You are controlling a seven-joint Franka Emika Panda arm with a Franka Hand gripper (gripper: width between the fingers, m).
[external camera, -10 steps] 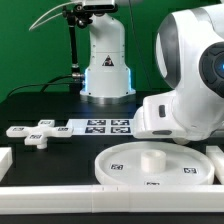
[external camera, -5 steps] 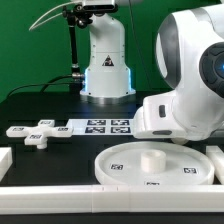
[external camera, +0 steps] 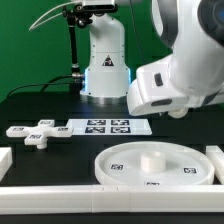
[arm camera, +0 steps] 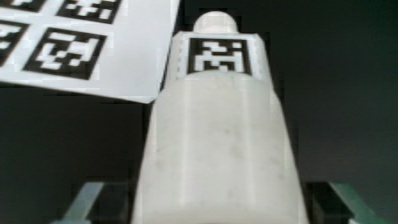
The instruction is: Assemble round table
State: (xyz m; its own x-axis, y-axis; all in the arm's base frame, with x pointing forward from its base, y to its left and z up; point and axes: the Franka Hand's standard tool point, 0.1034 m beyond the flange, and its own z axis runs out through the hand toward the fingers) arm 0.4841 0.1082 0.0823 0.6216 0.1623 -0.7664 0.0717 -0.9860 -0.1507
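The short white cylinder leg (arm camera: 217,130), with a tag at its far end, fills the wrist view and runs between my gripper's (arm camera: 217,212) two fingers (arm camera: 80,205), which stand on either side of its near end and hold it. In the exterior view the arm's white wrist housing (external camera: 170,85) hangs over the table on that view's right and mostly hides both gripper and leg. The large round disc (external camera: 150,160) with its central hub lies flat at the front. The cross-shaped foot (external camera: 38,132) lies on the exterior view's left.
The marker board (external camera: 100,126) lies behind the disc; it also shows in the wrist view (arm camera: 71,45) beside the leg. White border bars run along the front (external camera: 60,190) and at both sides. The robot base (external camera: 105,60) stands at the back.
The arm has risen, uncovering the dark table behind the disc. Disc, foot and marker board have not moved.
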